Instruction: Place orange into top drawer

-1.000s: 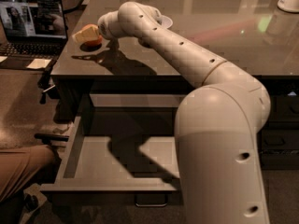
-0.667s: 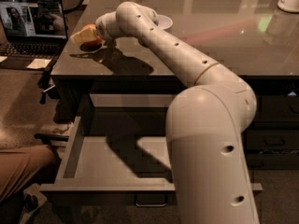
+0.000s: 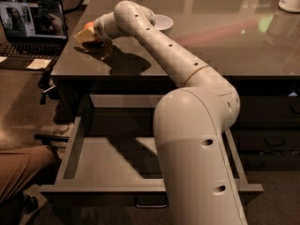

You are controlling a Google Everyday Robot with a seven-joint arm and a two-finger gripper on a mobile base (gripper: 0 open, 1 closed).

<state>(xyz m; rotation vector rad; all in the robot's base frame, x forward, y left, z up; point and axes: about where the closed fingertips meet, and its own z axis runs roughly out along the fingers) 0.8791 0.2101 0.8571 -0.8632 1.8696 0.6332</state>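
The orange (image 3: pixel 89 26) is at the left end of the dark counter (image 3: pixel 225 46), mostly hidden by my gripper (image 3: pixel 86 34). The gripper is closing around it, with a pale finger (image 3: pixel 80 36) across its front, and a shadow lies on the counter just beneath. The top drawer (image 3: pixel 117 156) is pulled open below the counter. Its grey bottom is bare and its dark pull handle (image 3: pixel 151 204) faces front. My white arm (image 3: pixel 197 125) reaches from the lower right over the drawer to the counter's left end.
A white bowl (image 3: pixel 162 21) sits on the counter just behind my wrist. An open laptop (image 3: pixel 33 22) is on a surface to the left. A person's leg (image 3: pixel 21 170) is at the lower left beside the drawer. Narrower dark drawers (image 3: pixel 274 142) are at the right.
My arm's elbow and upper links have swung left toward the drawer. The gripper stays at the counter's left end around the orange.
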